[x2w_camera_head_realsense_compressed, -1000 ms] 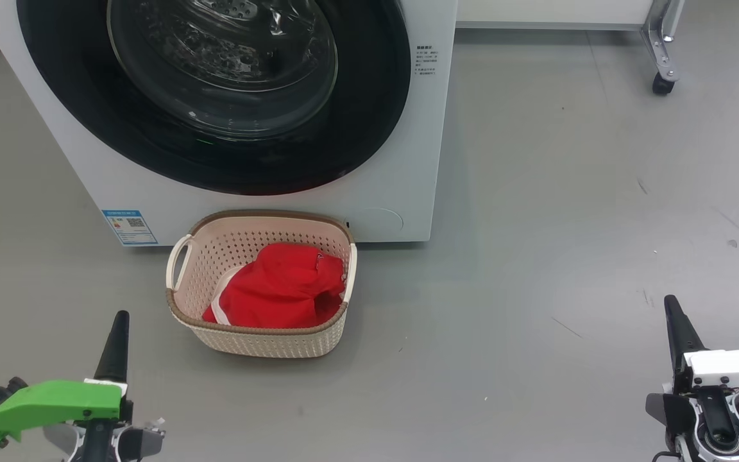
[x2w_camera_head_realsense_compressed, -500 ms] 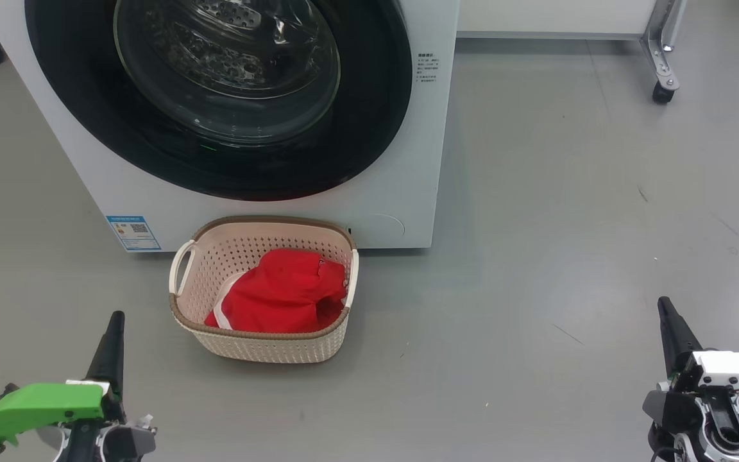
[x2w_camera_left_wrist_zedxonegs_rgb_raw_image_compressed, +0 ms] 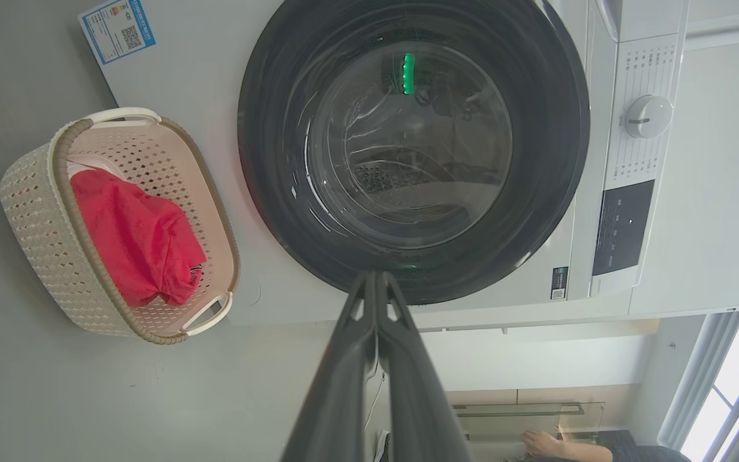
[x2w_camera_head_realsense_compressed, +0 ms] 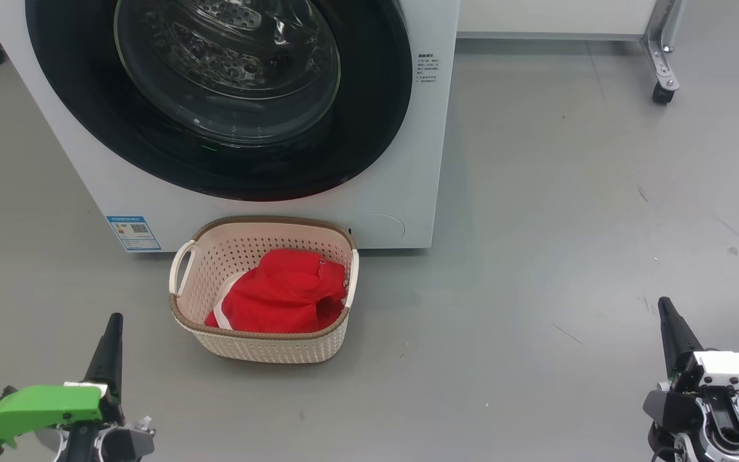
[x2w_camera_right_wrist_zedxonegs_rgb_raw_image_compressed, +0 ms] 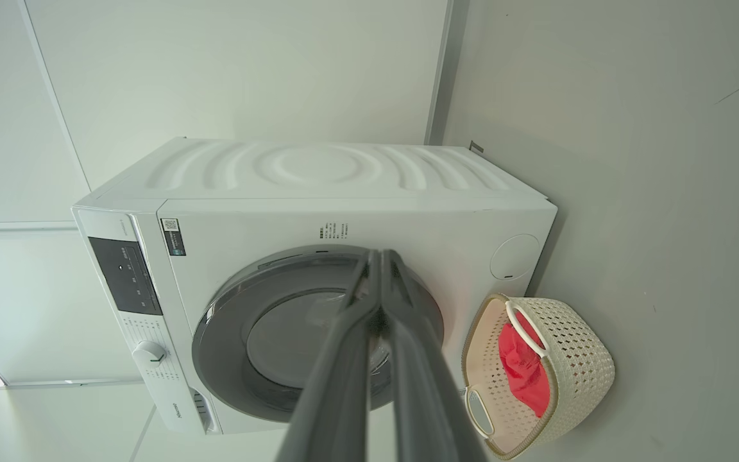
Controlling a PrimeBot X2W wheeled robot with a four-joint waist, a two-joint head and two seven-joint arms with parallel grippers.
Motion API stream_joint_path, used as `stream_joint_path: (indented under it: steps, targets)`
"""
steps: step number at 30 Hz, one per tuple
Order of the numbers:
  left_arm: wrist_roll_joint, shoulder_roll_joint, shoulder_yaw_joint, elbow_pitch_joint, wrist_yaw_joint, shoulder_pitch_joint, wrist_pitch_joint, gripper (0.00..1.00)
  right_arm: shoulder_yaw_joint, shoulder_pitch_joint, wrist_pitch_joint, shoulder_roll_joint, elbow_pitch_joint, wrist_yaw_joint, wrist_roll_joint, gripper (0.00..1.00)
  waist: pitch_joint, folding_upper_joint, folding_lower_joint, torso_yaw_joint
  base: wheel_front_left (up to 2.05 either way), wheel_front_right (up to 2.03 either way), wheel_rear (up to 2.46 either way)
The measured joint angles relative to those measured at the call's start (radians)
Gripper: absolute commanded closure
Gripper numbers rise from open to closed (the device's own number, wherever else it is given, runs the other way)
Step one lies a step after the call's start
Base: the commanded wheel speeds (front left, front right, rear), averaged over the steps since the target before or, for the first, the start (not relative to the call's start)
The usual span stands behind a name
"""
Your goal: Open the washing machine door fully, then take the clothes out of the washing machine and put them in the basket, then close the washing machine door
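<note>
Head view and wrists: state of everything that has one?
washing machine door: shut, flush with the front.
washing machine: upright, no clothes seen through the glass.
clothes: bunched inside the basket.
basket: upright on the floor, before the machine.
left gripper: shut, empty.
right gripper: shut, empty.

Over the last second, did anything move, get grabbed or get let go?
Only the head view shifted slightly. Nothing was gripped or released. The washing machine door stays shut, the red clothes lie in the basket, and the left gripper and right gripper stay shut, empty.
</note>
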Motion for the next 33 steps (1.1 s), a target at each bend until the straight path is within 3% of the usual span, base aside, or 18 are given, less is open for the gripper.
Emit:
stream_joint_path:
  steps: [33]
  targets:
    - [0.0,0.0,0.003,-0.001,0.0,0.002,0.0,1.0,-0.001,0.0,0.0,0.0,0.0,0.0,0.0,1.0,0.0,0.0,0.0,0.0,0.0,0.0,0.0]
